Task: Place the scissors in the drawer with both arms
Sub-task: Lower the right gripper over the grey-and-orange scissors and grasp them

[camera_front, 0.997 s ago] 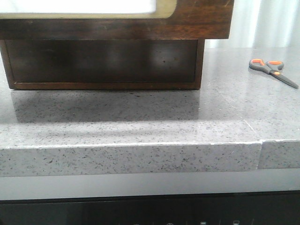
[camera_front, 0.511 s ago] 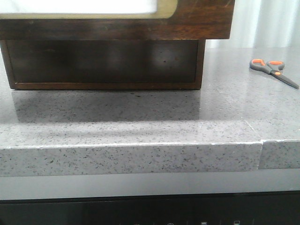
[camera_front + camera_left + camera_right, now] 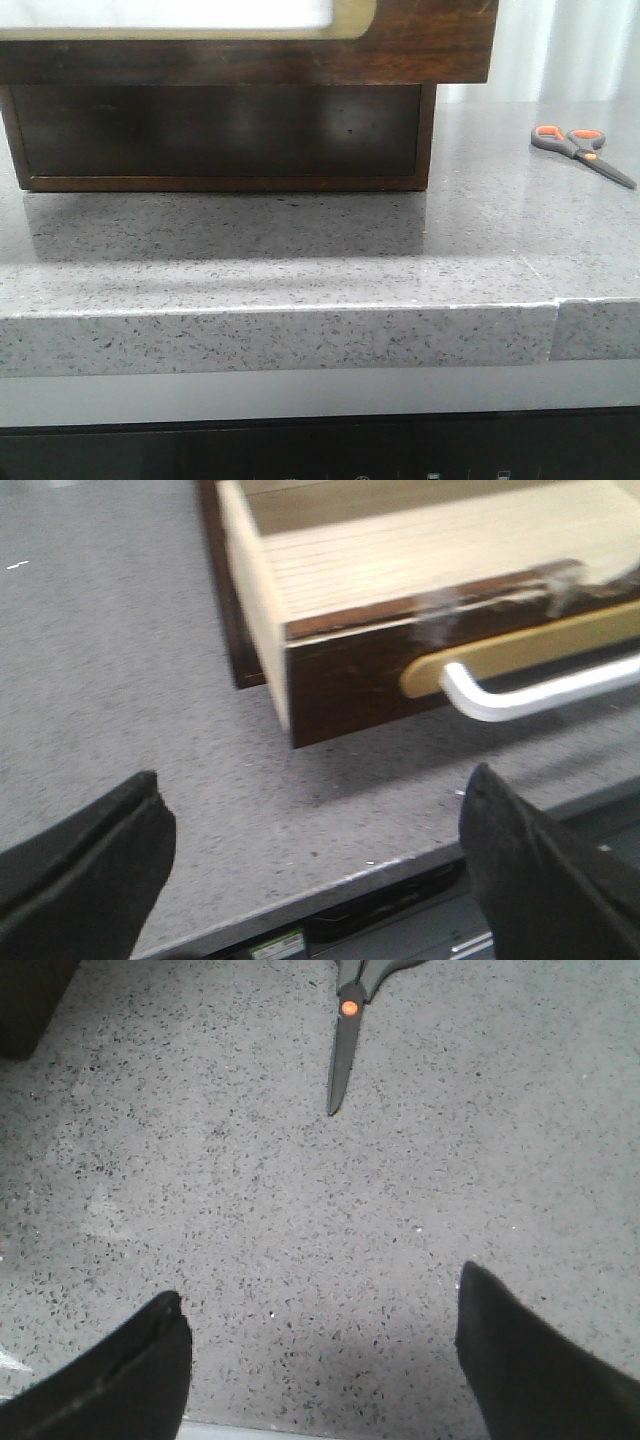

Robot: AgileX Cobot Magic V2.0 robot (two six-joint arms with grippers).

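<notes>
Nothing has really moved since a second ago: scissors (image 3: 582,152) and drawer (image 3: 250,40) sit where they were in the front view, bar a slight wobble of the picture.

Nearest, my right gripper (image 3: 320,1360) is spread wide, holding nothing, over bare counter (image 3: 300,1220). Straight ahead of it lie the scissors (image 3: 345,1030), blade tip toward me, long axis running away from my fingers, handles cut off at the frame edge. My right arm is the nearer one.

My left gripper (image 3: 310,870) is also wide open and empty. Beyond it the drawer (image 3: 420,610) is pulled out, its inside showing nothing. Scissors still flat on the counter, well right of the drawer.
</notes>
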